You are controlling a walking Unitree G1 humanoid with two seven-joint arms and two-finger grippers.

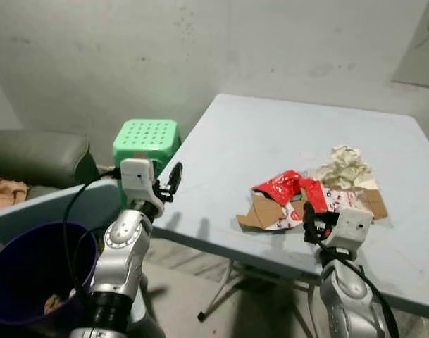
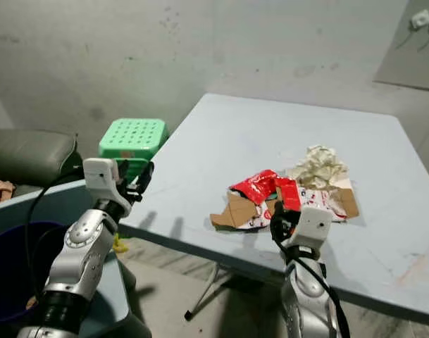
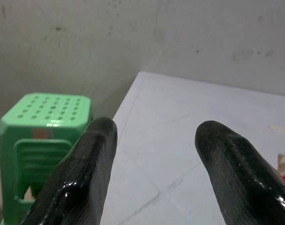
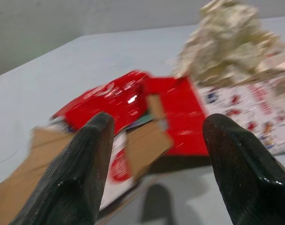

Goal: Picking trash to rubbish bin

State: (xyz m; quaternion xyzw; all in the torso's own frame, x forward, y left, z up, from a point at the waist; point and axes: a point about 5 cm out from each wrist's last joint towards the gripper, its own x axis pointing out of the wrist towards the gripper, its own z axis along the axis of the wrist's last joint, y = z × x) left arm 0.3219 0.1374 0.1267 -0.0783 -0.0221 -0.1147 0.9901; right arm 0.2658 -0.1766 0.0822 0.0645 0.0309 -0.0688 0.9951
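Note:
A pile of trash lies on the pale blue table (image 1: 256, 141): a red wrapper (image 1: 283, 186), flattened brown and printed cardboard (image 1: 265, 213) and a crumpled beige paper (image 1: 343, 166). My right gripper (image 1: 311, 222) stands open just in front of the pile, its fingers (image 4: 76, 173) framing the red wrapper (image 4: 133, 101) without touching it. My left gripper (image 1: 171, 179) is open and empty, raised at the table's left edge beside the green stool (image 1: 146, 139). A dark purple bin (image 1: 27, 271) sits low at my left.
A grey cushioned seat (image 1: 34, 155) with a tan cloth (image 1: 6, 191) is at the far left. A grey wall stands behind the table. The table's folding legs (image 1: 221, 289) show beneath its near edge.

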